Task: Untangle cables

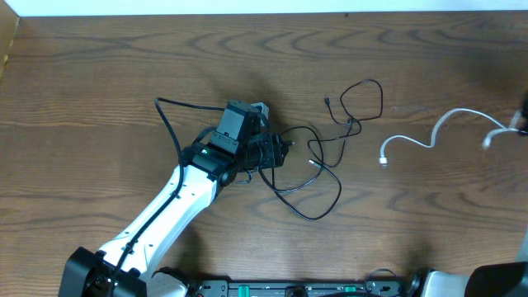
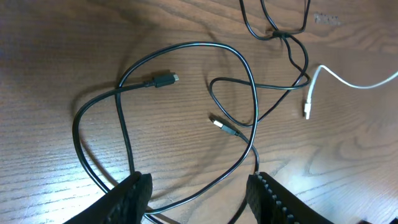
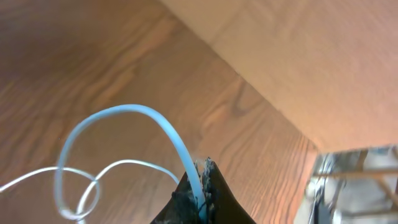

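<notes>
The black cable (image 1: 317,218) lies in loose crossing loops at the table's middle. In the left wrist view its loops (image 2: 186,45) spread over the wood with two plug ends showing. My left gripper (image 1: 280,153) is above the tangle's left side. Its fingers (image 2: 199,196) are open, with a strand of black cable running below them. The white cable (image 1: 462,110) lies apart to the right, and its free plug (image 2: 307,109) rests near the black loops. My right gripper (image 1: 523,120) at the right edge is shut (image 3: 200,190) on the white cable (image 3: 124,111).
The left arm's thicker black cord (image 1: 169,124) arcs over the table left of the tangle. A light wooden panel (image 3: 298,56) rises beyond the table in the right wrist view. A white strip (image 1: 247,7) borders the table's far edge.
</notes>
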`<state>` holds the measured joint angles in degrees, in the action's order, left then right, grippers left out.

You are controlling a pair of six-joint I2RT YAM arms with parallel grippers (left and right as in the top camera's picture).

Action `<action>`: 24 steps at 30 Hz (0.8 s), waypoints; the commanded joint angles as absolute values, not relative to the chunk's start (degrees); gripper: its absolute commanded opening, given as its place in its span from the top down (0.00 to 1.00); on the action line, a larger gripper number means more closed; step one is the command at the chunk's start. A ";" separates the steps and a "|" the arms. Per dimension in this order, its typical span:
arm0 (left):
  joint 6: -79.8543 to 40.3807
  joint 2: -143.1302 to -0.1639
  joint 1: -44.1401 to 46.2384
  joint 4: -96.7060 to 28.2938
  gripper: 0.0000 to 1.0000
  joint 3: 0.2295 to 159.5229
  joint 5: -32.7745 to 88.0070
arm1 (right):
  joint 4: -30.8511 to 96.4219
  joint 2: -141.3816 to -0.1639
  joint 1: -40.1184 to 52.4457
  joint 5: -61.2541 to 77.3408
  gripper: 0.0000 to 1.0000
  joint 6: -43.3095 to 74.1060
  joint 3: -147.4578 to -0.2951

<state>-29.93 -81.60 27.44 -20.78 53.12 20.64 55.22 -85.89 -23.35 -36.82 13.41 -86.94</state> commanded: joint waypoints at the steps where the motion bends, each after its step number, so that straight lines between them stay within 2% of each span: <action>1: -29.19 -81.78 27.46 -20.97 0.46 53.58 20.25 | 54.81 -85.52 -29.34 -35.14 0.99 21.87 -87.37; 3: -29.19 -81.78 27.46 -20.97 0.46 53.58 20.25 | 53.91 -85.52 -33.19 -34.06 0.99 26.17 -87.37; 7: -29.19 -81.78 27.46 -20.95 0.46 53.58 20.25 | 50.74 -85.52 -36.82 -24.91 0.99 26.33 -87.37; 15: -29.19 -81.78 27.46 -20.97 0.46 53.58 20.25 | 45.56 -85.52 -37.41 -20.14 0.99 26.04 -87.35; 16: -29.19 -81.78 27.46 -20.95 0.46 53.58 20.25 | 44.97 -85.54 -37.41 -17.52 0.92 25.06 -87.33; 17: -29.19 -81.78 27.46 -20.95 0.46 53.58 20.25 | 44.05 -85.58 -37.41 -14.22 0.77 23.24 -87.26; 19: -29.19 -81.78 27.46 -20.95 0.46 53.58 20.25 | 42.52 -86.11 -37.41 -7.05 0.56 19.66 -87.26; 21: -29.19 -81.78 27.46 -20.97 0.46 53.58 20.25 | 42.13 -87.00 -37.41 1.98 0.49 17.26 -87.26; 22: -29.19 -81.78 27.46 -20.97 0.46 53.58 20.25 | 42.68 -87.96 -37.19 11.42 0.48 14.81 -87.24; 24: -29.19 -81.78 27.46 -20.97 0.46 53.58 20.25 | 43.68 -88.71 -36.47 18.09 0.48 12.34 -87.22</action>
